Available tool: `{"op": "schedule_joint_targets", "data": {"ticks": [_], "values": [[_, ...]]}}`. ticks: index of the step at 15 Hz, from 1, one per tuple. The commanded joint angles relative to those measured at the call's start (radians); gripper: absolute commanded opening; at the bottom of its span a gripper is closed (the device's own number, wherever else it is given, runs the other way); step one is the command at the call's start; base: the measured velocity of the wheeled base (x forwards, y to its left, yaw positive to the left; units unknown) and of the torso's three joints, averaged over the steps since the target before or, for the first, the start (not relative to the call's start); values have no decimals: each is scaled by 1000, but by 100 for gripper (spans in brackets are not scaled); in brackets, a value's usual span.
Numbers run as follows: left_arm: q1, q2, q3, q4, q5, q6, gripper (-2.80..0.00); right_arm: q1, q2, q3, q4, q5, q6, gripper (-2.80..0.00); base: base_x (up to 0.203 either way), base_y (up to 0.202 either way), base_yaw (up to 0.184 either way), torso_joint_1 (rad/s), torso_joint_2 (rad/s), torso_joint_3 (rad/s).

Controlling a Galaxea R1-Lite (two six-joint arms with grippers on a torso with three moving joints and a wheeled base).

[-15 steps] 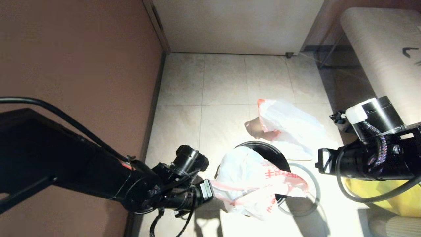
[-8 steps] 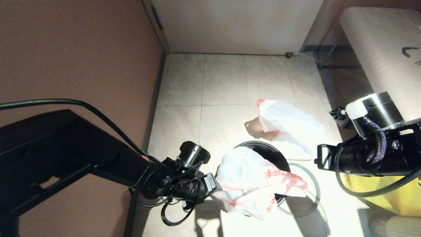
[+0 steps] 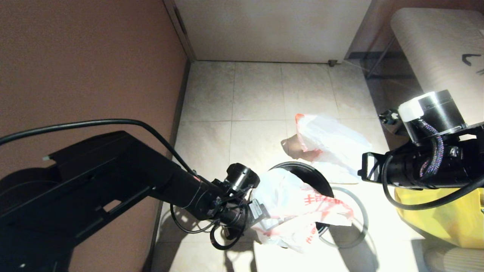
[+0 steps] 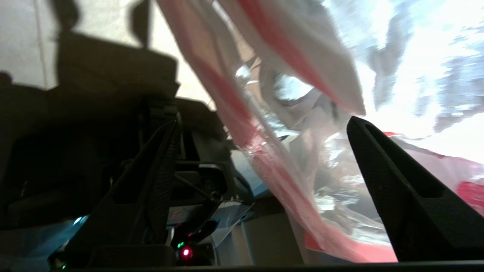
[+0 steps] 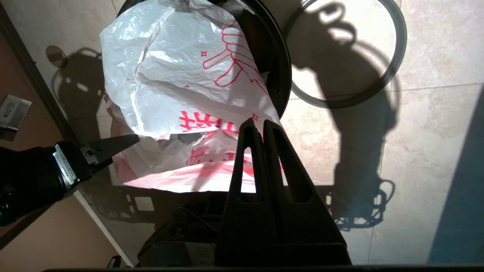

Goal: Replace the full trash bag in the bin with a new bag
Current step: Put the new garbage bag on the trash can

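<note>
The left gripper (image 4: 261, 124) sits low at the near side of the bin (image 3: 302, 170), its fingers spread wide with a pink-red edge of the new bag (image 3: 298, 204) hanging between them but not pinched (the bag's crumpled body lies draped over the bin's mouth, just ahead of the fingertips). The right gripper (image 5: 258, 126) hangs above with its fingers pressed together on nothing, the new bag directly below its tips and the grey hoop (image 5: 351, 56) lying flat on the floor beside the bin. Beyond the bin from the left gripper, the full trash bag (image 3: 329, 143) lies on the tiles.
</note>
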Motion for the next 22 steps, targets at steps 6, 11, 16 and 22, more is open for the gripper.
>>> {"op": "schedule_joint_targets", "data": {"ticks": [6,11,16,22], "values": [[-44,35,-41,38,8,-10,-280,1,18,-17,-2,-1,-5,-280,0,0,0,0,0,0],[-57,58,-68,74,38,13,-280,46,93,15,-11,-9,94,-280,0,0,0,0,0,0],[-60,59,-52,71,40,60,-280,55,164,51,-19,8,208,-280,0,0,0,0,0,0],[-108,-38,-33,74,113,205,-280,62,0,163,60,5,298,-280,0,0,0,0,0,0]]}}
